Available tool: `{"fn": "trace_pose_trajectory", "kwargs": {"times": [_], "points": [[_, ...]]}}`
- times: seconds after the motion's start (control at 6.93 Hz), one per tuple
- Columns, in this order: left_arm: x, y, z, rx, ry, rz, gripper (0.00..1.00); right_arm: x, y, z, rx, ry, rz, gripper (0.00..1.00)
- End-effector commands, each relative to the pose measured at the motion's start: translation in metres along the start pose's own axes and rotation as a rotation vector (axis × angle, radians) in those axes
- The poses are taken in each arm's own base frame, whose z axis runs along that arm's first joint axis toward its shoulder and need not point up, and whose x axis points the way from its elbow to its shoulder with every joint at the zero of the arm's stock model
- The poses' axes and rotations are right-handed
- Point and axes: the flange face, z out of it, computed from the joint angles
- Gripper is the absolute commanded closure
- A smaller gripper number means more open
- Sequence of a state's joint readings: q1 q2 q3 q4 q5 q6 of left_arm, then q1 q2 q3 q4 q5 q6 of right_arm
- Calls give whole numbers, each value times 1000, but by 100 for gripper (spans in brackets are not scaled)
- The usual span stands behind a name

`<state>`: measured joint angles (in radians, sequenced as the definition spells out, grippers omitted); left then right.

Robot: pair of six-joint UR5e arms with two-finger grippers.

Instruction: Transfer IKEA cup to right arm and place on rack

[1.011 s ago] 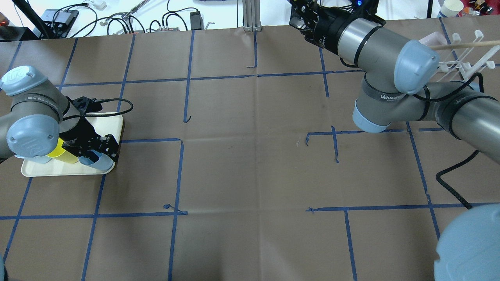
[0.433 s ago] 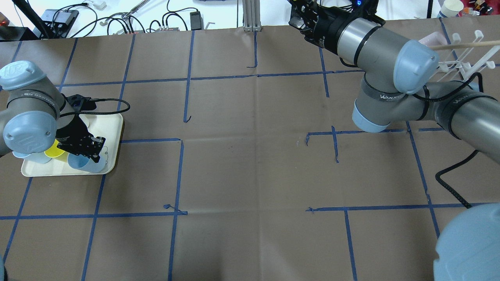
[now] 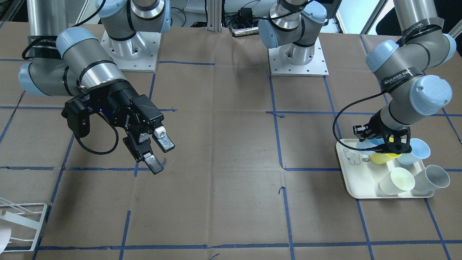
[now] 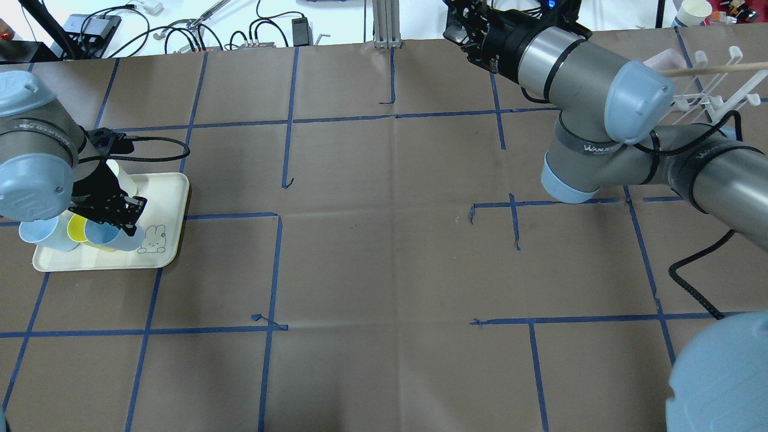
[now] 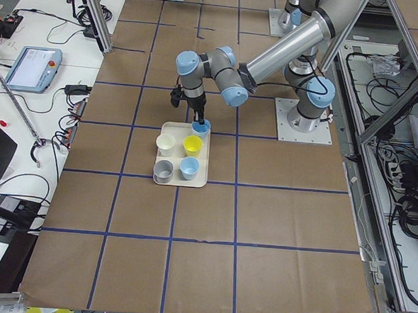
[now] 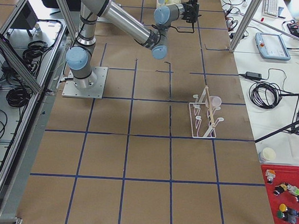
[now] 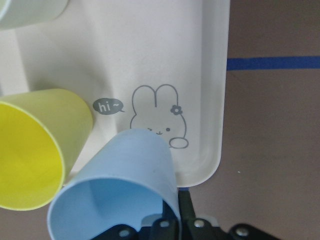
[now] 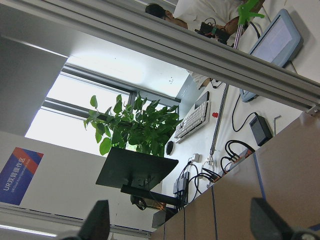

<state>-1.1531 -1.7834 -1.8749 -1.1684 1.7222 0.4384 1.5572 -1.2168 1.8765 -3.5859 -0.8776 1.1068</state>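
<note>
On the cream tray (image 4: pixel 162 201) at the table's left, my left gripper (image 4: pixel 120 217) is shut on the rim of a light blue IKEA cup (image 4: pixel 111 236), which is upright. The left wrist view shows that cup (image 7: pixel 120 182) close up, with a finger inside its mouth and the tray's bunny drawing just beyond. My right gripper (image 3: pixel 158 153) hangs open and empty above the far middle of the table, well away from the tray. The white wire rack (image 4: pixel 714 93) stands at the far right of the table.
A yellow cup (image 4: pixel 77 228) and another light blue cup (image 4: pixel 37 233) stand right beside the held one. A cream cup (image 3: pixel 397 180) and a grey cup (image 3: pixel 431 177) are on the same tray. A pink cup (image 6: pixel 215 101) sits on the rack. Blue tape lines cross the brown table cover.
My left gripper has moved left and slightly back across the tray with the light blue cup in it, uncovering the bunny drawing. The right arm has stayed still.
</note>
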Motion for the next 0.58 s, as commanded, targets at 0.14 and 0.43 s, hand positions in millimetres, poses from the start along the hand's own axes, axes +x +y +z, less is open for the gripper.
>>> {"fn": "trace_pose_trajectory", "kwargs": {"times": [0.14,0.43], "points": [[-7,-25,-96,11,-8,31,100,-1,0,0,-1,-2,1,0],[-14,-32,-131,31,-16,33,100,-1,1,0,-3,-3,-1,0]]}}
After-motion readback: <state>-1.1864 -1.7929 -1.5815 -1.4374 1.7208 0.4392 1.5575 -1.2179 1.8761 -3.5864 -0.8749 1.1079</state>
